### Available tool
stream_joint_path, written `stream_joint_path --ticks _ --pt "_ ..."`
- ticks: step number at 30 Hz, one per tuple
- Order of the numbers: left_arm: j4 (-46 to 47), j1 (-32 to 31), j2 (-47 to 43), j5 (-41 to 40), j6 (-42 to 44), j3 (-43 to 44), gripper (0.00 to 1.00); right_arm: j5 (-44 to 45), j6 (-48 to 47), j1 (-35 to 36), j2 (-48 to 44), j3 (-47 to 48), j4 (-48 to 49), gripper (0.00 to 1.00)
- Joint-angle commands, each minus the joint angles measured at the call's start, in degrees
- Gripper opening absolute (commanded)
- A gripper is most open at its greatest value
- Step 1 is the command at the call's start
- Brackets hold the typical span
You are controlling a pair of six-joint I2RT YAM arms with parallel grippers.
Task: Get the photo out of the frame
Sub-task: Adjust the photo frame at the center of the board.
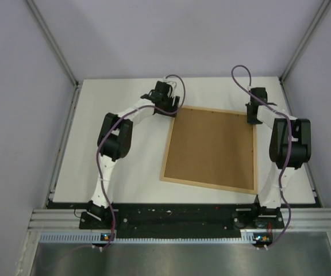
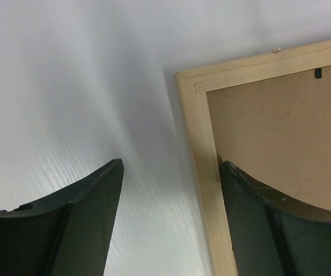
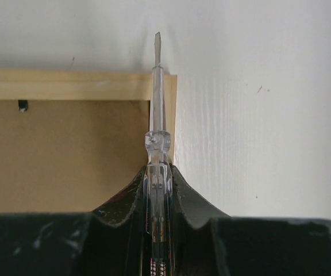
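Smooth pale wood frame (image 2: 197,155), matt brown fibreboard back (image 2: 280,132); glossy white table (image 2: 68,86); clear-plastic-handled metal screwdriver (image 3: 157,149)
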Motion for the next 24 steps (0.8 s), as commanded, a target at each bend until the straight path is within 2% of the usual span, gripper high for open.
stream_joint_path --ticks 1,8,12,20,24 --pt "-2.54 0.12 -5.35 -1.27 2.14 -5.83 0.73 -2.64 1.40 0.90 6.07 5.15 -1.10 0.00" --pt "-7.99 0.12 -8.26 0.30 2.23 -8.74 0.71 -2.81 0.96 4.41 13.63 15.87 -3.03 0.00" --pt "-7.73 0.12 -11.41 1.62 2.14 -13.83 0.70 -4.04 -0.44 6.26 18.29 22.20 -4.00 0.00" --pt "-8.70 0.12 -18.53 5.40 2.40 -21.83 0.68 -10.89 -2.46 11.71 29.63 41.01 -9.45 0.00" --pt "-6.94 0.91 -21.96 5.32 1.97 -21.76 0.70 -14.67 -3.78 13.99 30.08 46.99 -10.76 0.00"
